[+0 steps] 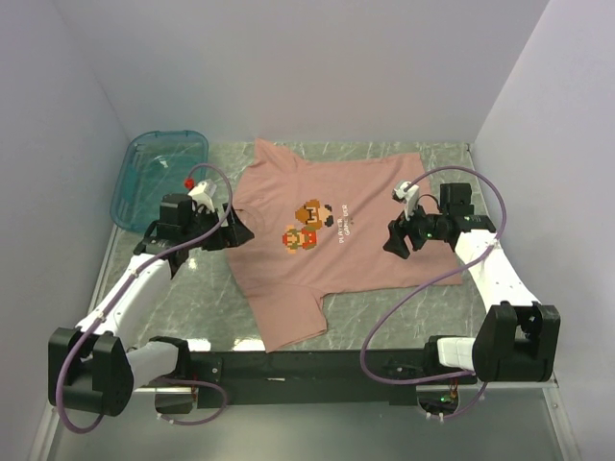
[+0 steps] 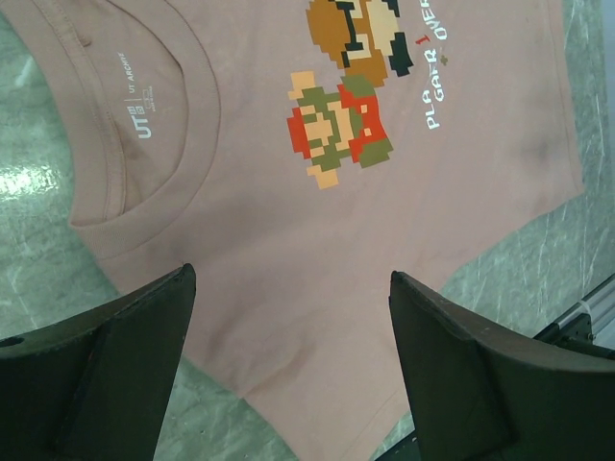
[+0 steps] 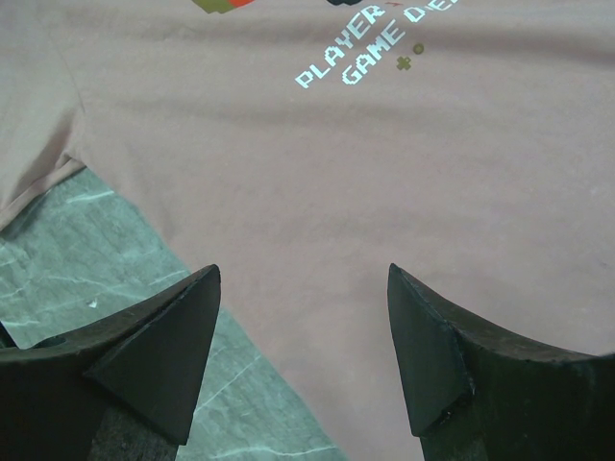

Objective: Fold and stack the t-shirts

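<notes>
Left hand [image 2: 288,288]: jaws wide apart, holding nothing, hanging over the shirt [image 1: 327,240] just beside its collar.
Right hand [image 3: 303,279]: jaws wide apart, holding nothing, over the shirt's lower body, near the white text.
Shirt: unfolded, print up, flat on the worktop [image 1: 413,307] between the hands, with one sleeve close to the front edge.
Bin [image 1: 159,173]: far-left corner, apart from the shirt.
Risk, grip: closing short of the edge would likely catch one layer or slip off.
Risk, fold: unevenly placed grasps would probably skew the fold, and dragging could pull the near sleeve over the front.
</notes>
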Controlling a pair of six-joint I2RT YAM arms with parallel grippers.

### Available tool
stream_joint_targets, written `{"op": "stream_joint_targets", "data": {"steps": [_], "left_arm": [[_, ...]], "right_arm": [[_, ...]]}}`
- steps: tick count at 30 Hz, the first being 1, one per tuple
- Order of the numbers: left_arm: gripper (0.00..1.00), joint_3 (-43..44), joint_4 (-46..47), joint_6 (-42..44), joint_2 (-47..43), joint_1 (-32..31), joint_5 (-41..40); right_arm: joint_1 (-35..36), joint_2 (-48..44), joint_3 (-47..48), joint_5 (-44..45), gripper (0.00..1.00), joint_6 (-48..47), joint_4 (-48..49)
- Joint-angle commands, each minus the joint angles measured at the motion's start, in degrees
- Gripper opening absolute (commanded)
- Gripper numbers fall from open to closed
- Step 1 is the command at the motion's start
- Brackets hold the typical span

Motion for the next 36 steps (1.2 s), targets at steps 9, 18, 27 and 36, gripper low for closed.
{"op": "stream_joint_targets", "data": {"steps": [9,18,27,36], "left_arm": [[0.86,3.01,0.79,0.10,1.76,-0.06,2.66],[0.86,3.09,0.70,-0.16,2.29,-0.06,3.28],[0.85,3.18,0.44,-0.34,2.64,-0.06,3.72],[0.85,3.18,0.44,-0.34,2.55,-0.06,3.89]], "right_arm": [[-0.59,1.18,0.45,-0.39,0.77,-0.55,-0.06],[-0.68,1.71,0.36,0.05,0.77,-0.73,-0.06],[-0.77,2.15,0.27,0.40,0.77,-0.82,-0.15],[-0.85,2.06,0.36,0.58,0.77,-1.17,-0.15]]}}
